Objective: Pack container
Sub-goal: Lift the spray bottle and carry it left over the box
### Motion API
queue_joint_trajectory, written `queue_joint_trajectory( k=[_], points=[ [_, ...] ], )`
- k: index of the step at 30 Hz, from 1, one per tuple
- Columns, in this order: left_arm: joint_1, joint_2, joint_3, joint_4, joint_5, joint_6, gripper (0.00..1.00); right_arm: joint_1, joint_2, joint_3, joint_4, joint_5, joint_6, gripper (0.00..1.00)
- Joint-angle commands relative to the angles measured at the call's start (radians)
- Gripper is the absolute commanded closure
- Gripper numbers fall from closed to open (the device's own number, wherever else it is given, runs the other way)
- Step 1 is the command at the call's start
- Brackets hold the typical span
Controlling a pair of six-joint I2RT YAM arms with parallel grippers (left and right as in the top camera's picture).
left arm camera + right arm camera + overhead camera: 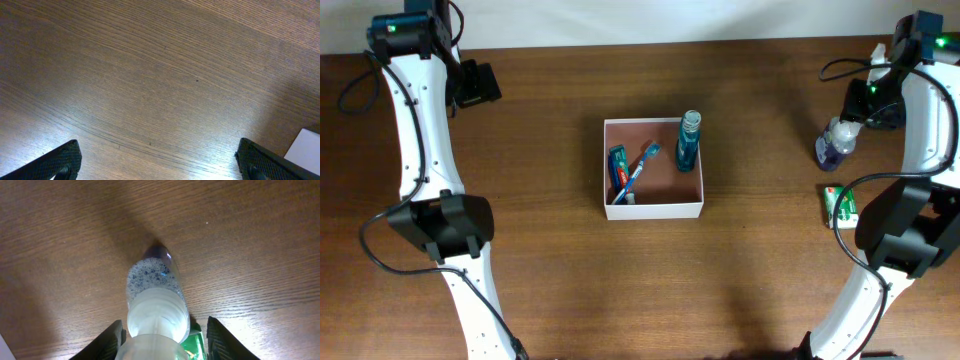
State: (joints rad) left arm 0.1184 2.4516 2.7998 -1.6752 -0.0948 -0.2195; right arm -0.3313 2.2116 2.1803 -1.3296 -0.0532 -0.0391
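The container (655,209) sits at the middle of the table (540,250), open side up, its thin white walls and flat floor suggesting light card. It should be stiff enough to stay put, but a push on 1 wall would slide it. If it must be steadied, a wall's top edge is the place to pinch.

Inside it lie a toothpaste tube (617,165) and a toothbrush (638,172), and a teal bottle (688,140) stands at the far right corner.

Well right of the container, the right gripper (165,330) straddles a purple bottle (155,295). Its jaws are apart and a gap shows on 1 side, so it is not clamped. A green box (840,205) lies just beside that bottle.

Well left of the container, the left gripper (160,162) hangs spread wide and holds nothing.
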Motion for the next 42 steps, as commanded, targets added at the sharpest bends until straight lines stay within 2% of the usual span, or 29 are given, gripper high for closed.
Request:
queue_joint_trajectory(
  k=[1,7,12,18,26,31,42],
  points=[
    [0.002,-0.038,0.016,0.002,-0.007,0.012,0.01,0.005,0.005,0.019,0.003,0.004,-0.035,0.55],
    [0.002,-0.038,0.016,0.002,-0.008,0.012,0.01,0.005,0.005,0.019,0.007,0.004,-0.036,0.62],
    [0.002,-0.038,0.016,0.002,-0.007,0.012,0.01,0.005,0.005,0.019,0.009,0.0,-0.036,0.64],
    [0.002,-0.038,0.016,0.002,-0.007,0.012,0.01,0.005,0.005,0.028,0.001,-0.004,-0.035,0.73],
    [0.002,-0.038,0.016,0.002,-0.007,0.012,0.01,0.005,0.005,0.112,-0.034,-0.053,-0.034,0.81],
    [0.002,-0.038,0.016,0.002,-0.007,0.012,0.01,0.018,0.005,0.195,-0.08,-0.074,-0.032,0.83],
    [0.002,-0.038,0.016,0.002,-0.008,0.012,0.01,0.177,0.005,0.394,-0.253,-0.075,-0.032,0.82]
  ],
)
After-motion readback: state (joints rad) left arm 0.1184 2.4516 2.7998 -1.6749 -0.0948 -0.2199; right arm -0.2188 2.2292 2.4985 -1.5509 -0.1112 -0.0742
